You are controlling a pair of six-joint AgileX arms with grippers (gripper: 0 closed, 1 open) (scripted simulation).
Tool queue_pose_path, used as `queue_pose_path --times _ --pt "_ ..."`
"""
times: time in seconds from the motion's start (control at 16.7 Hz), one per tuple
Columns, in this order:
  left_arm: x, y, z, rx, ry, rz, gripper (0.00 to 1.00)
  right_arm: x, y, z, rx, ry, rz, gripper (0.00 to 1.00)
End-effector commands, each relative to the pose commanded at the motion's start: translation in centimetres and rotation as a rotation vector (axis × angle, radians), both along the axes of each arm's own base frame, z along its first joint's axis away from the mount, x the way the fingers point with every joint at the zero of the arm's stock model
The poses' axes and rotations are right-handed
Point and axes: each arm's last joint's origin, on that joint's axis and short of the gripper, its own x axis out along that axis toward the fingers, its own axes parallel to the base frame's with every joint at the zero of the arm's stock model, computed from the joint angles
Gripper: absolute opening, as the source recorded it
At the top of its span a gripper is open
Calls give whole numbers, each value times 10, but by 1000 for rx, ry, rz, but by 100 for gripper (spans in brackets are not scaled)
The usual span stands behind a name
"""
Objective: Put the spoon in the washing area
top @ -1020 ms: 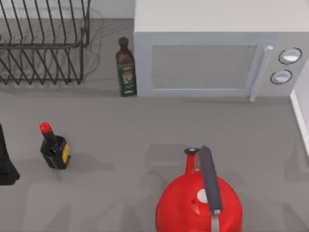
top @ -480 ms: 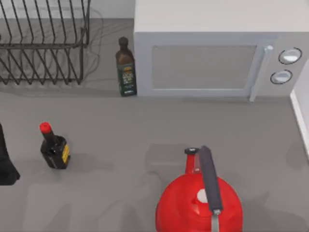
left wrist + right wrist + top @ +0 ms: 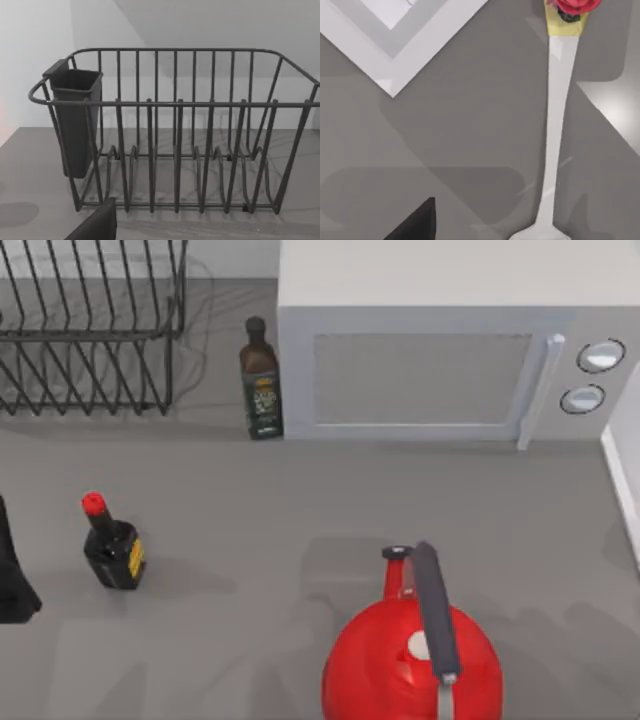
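Observation:
In the right wrist view a white spoon [image 3: 555,125] lies flat on the grey counter. Its handle ends in a yellow piece with a red ornament [image 3: 570,7], and its bowl is cut off by the picture's edge. A white stepped rim [image 3: 395,55], like a sink's corner, lies beside it a short way off. One dark fingertip [image 3: 417,222] of my right gripper hangs above the counter, apart from the spoon. My left arm [image 3: 12,575] is a dark shape at the table's left edge. One of its fingertips [image 3: 97,224] shows in front of the dish rack [image 3: 175,130].
A black wire dish rack [image 3: 90,330] with a dark cutlery cup [image 3: 75,120] stands at the back left. An olive oil bottle [image 3: 262,380] and a microwave [image 3: 450,340] stand at the back. A red-capped dark bottle [image 3: 112,545], a red kettle [image 3: 415,650] and a white rim [image 3: 625,485] are nearer.
Shadows on the counter at the lower right have shifted. The bottles, kettle, rack and left arm have not moved.

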Motion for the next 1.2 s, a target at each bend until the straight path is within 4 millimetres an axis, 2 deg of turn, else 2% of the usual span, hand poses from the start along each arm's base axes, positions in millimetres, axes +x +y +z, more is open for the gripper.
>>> queue_pose_path --times 0.12,0.54,0.72,1.02,1.2 --pt "0 0 0 0 0 0 100 6 -1 -1 4 41 -25 100" --pt "0 0 0 0 0 0 100 6 -1 -5 4 47 -25 100" --pt "0 0 0 0 0 0 100 10 -2 -28 4 49 -28 100" --pt "0 0 0 0 0 0 100 10 -2 -83 3 37 -27 100" --pt "0 0 0 0 0 0 100 7 -2 -100 4 46 -28 100"
